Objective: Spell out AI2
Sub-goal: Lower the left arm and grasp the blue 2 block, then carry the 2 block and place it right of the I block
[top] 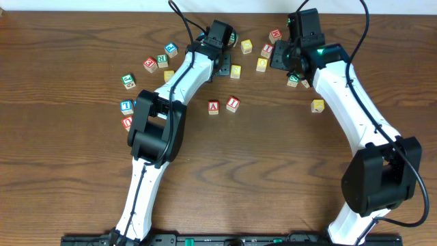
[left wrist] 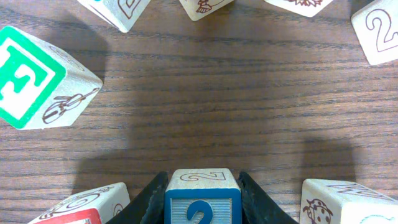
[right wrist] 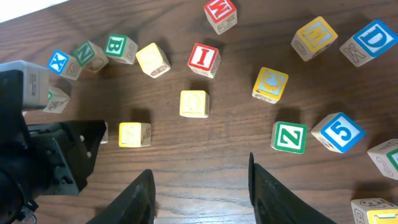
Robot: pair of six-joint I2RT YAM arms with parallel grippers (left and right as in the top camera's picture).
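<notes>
"2" cube (left wrist: pixel 203 200) sits between the left gripper (left wrist: pixel 203 186) fingers, which press both its side faces (gripped, as far as the wrist view shows). "A" cube (top: pixel 214 106) and "I" cube (top: pixel 233 104) lie side by side mid-way down the table (top: pixel 273 171), nearer the base. Free slot is just right of "I". Right gripper (right wrist: pixel 200 193) is partly open and empty.

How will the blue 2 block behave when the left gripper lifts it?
Likely rigid: the 2 block looks like solid wood. Its flat sides sit squarely inside the left gripper, so tipping seems unlikely. Smooth faces might slip.
</notes>
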